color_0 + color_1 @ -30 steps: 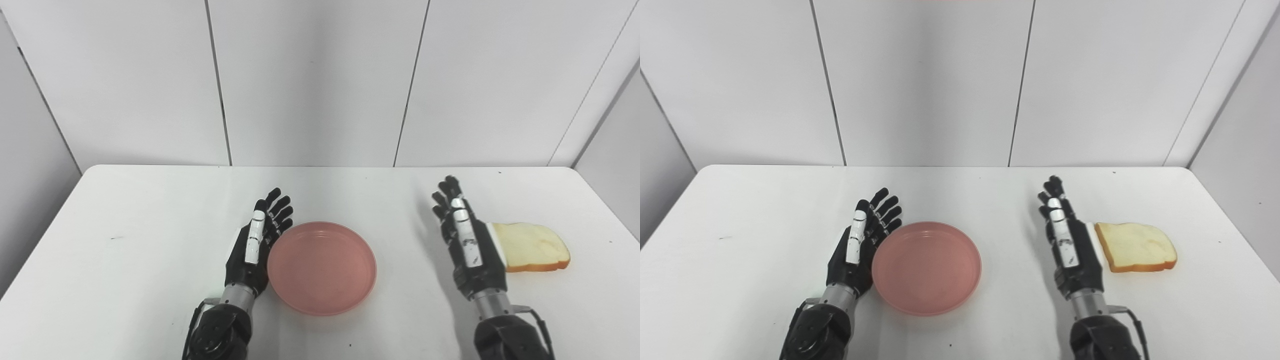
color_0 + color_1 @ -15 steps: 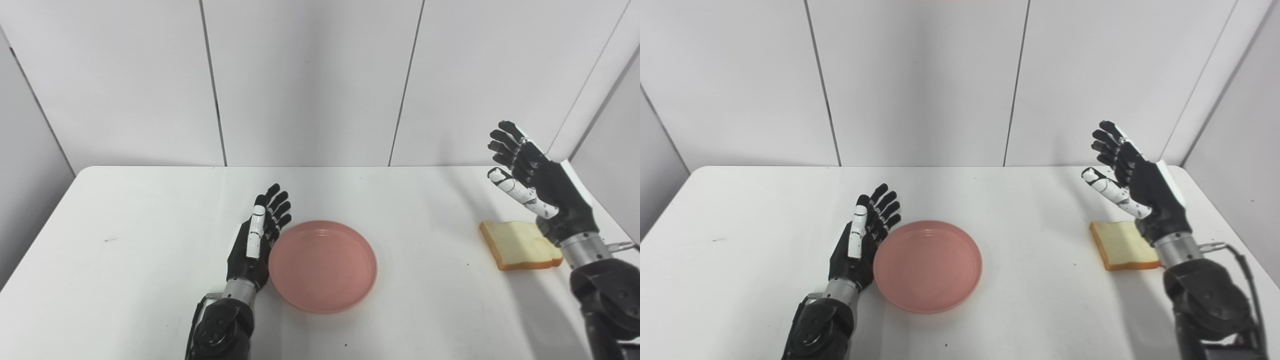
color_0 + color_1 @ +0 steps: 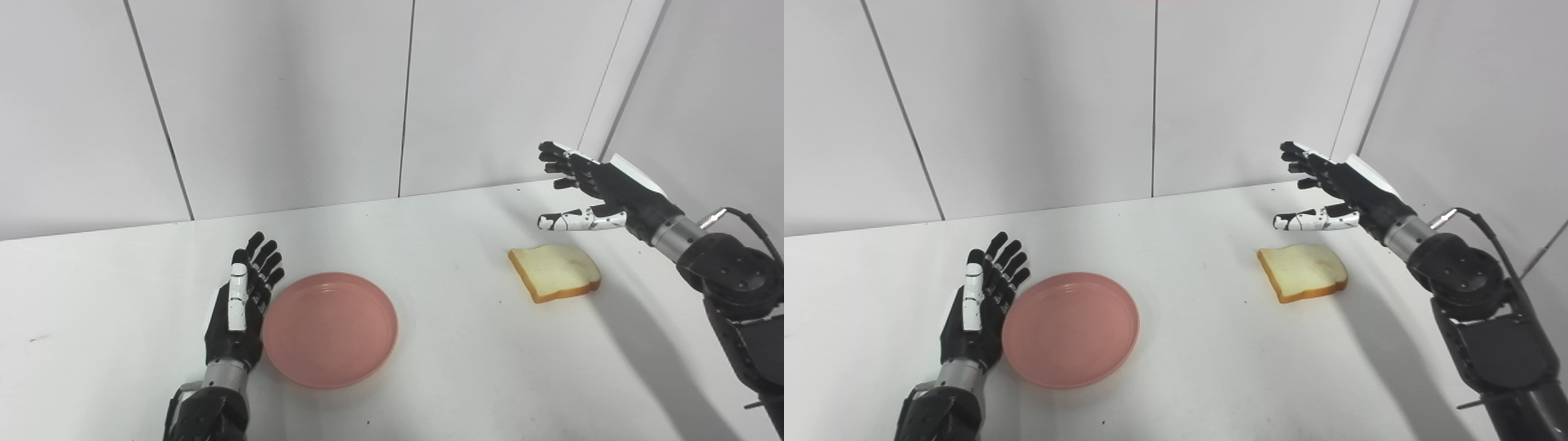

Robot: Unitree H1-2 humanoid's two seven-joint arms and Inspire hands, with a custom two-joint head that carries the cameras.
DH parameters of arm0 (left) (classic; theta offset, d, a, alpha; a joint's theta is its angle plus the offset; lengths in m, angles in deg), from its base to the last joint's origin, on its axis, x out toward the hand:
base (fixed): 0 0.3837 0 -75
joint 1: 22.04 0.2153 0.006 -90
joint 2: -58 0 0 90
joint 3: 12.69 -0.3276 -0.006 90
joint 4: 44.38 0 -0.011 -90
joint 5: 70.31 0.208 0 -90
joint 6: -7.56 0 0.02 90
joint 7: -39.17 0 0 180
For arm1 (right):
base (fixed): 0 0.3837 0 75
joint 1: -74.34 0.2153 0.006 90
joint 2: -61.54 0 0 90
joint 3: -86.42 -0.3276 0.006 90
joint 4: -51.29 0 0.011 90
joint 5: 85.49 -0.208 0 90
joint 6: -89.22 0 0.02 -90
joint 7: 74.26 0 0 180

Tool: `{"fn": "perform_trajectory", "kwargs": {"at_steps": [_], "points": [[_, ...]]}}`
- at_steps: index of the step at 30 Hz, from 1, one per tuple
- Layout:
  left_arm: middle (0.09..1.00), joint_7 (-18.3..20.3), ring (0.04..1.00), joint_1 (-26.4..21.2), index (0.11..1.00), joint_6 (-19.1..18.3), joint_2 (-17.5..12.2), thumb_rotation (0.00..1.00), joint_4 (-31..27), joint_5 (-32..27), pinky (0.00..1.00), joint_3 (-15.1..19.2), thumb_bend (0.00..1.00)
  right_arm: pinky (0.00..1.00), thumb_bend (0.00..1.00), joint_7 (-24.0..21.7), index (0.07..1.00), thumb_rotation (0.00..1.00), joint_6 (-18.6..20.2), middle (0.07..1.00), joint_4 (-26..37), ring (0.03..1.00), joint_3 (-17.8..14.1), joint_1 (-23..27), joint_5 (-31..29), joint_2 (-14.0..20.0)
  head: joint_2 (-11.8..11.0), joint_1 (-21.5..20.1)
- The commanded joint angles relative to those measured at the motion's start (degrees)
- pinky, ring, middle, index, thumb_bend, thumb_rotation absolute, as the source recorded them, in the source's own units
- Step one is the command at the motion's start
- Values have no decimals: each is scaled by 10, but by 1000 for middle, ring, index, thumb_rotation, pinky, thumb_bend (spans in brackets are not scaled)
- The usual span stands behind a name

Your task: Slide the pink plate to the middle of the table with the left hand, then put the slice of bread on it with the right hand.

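Note:
The pink plate (image 3: 329, 327) lies flat on the white table (image 3: 441, 380), empty. My left hand (image 3: 240, 306) rests open on the table against the plate's left rim, fingers straight and pointing away from me. The slice of bread (image 3: 555, 271) lies flat to the right of the plate, well apart from it. My right hand (image 3: 593, 188) hovers open in the air above and behind the bread, fingers spread and pointing left, touching nothing. In the right eye view the bread (image 3: 1303, 272) sits below that hand (image 3: 1335, 184).
White wall panels (image 3: 275, 98) stand behind the table and turn a corner (image 3: 612, 122) at the right, close behind my right hand. The table's right edge runs near my right forearm (image 3: 729, 269).
My right hand rose from the table beside the bread and swung to hover above and behind it. The camera turned right, shifting the whole picture. Left hand, plate and bread kept their places.

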Motion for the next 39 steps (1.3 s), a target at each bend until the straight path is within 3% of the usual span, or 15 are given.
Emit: {"fn": "perform_trajectory", "kwargs": {"at_steps": [1,9,13,22,25,31,35,39], "points": [[909,7,923,-4,899,17,-8,950,3,-5,915,3,681,898,808,-4,932,273,0,914,-2,923,-7,32,5,34,0,-1],[902,13,913,-7,893,28,-13,952,14,-6,919,4,674,995,920,-28,920,280,-5,925,-38,981,9,54,37,62,-4,-20],[913,20,917,-7,899,31,-18,967,17,-10,913,6,676,991,955,-37,924,280,14,933,-35,990,34,64,78,79,-9,-33],[915,32,921,-6,900,31,-24,956,15,-20,916,10,671,999,966,-80,944,215,20,976,-62,1000,88,95,140,105,-9,-44],[917,38,924,-5,905,34,-27,971,16,-20,931,8,673,998,996,-93,956,206,27,986,-67,1000,106,104,162,108,-9,-46],[913,40,925,-4,900,31,-27,965,13,-22,927,10,672,930,1000,-116,975,180,0,1000,-82,994,143,117,198,112,-12,-46],[918,41,925,-4,908,30,-28,960,13,-24,928,12,682,942,1000,-134,977,147,4,1000,-72,1000,163,117,215,107,-11,-48],[917,40,925,-1,909,26,-28,962,5,-25,926,12,681,935,1000,-149,987,192,25,1000,-59,1000,191,121,259,107,-8,-49]]}}
